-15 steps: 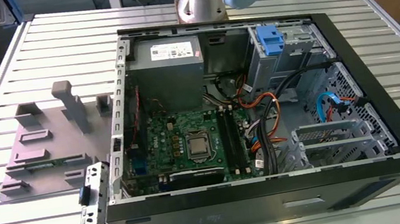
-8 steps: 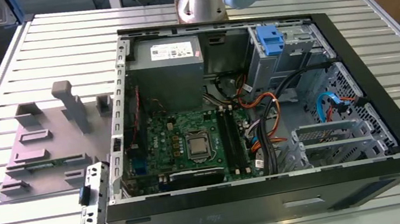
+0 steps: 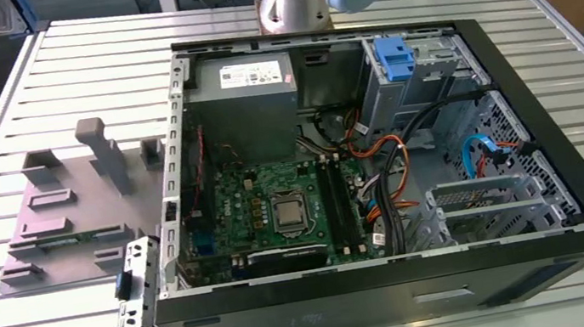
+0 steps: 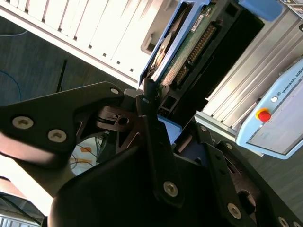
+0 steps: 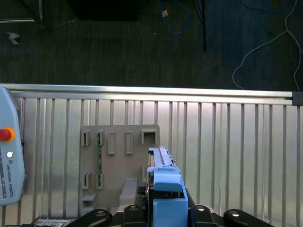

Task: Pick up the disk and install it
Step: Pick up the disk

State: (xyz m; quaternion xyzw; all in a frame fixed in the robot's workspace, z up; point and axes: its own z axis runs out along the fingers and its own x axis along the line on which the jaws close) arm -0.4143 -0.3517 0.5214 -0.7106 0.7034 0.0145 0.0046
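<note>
Pick-up is done: the fingers (image 4: 154,137) are clamped on the disk (image 5: 166,184), held edge-on over the tabletop (image 5: 227,156) by the grey fixture (image 5: 120,142); installation in the open case (image 3: 402,289) is not yet done.

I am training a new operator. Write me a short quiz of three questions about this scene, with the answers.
1. True or false: the gripper is shut on the disk.
2. Relative to the computer case, the grey holder stands: A) inside it; B) on the table, at the exterior view's left of it; C) on top of it.
3. Fill in: the rails of the disk are ____.
Key: 1 true; 2 B; 3 blue.
</note>
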